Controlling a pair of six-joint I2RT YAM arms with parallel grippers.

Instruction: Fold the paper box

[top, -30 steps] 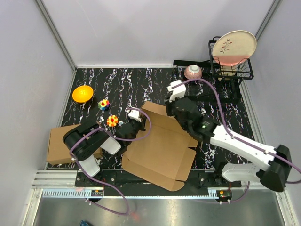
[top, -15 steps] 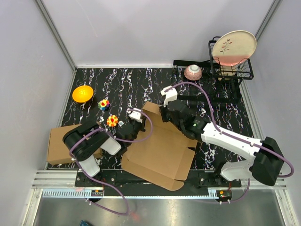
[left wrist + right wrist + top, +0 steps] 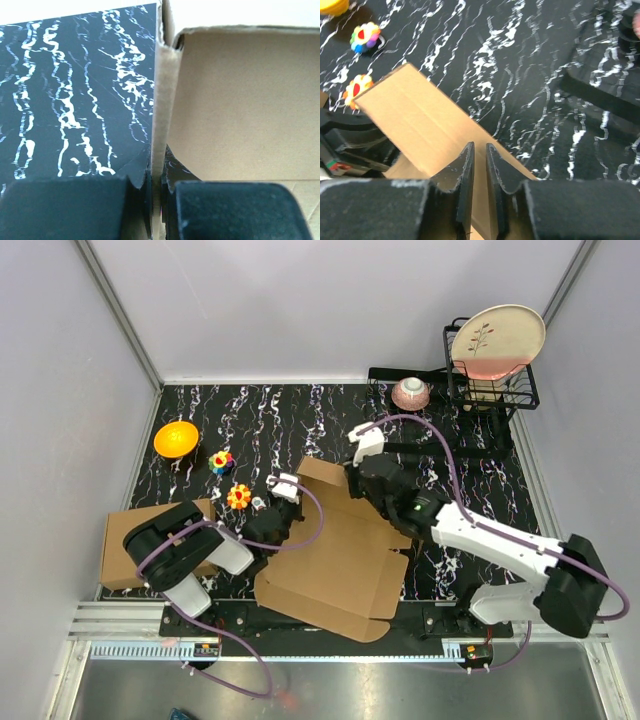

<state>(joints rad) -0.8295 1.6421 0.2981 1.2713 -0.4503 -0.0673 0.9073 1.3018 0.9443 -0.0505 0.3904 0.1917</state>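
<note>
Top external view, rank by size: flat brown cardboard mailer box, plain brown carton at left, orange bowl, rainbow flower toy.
1. flat brown cardboard mailer box
2. plain brown carton, partly hidden
3. orange bowl
4. rainbow flower toy

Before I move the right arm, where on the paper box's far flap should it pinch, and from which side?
Pinch the far flap along its free top edge, coming down from above with one finger on each face. The flap is thin and stands tilted up off the table with that edge exposed. Stay clear of the left wall, which the left gripper pinches.
</note>
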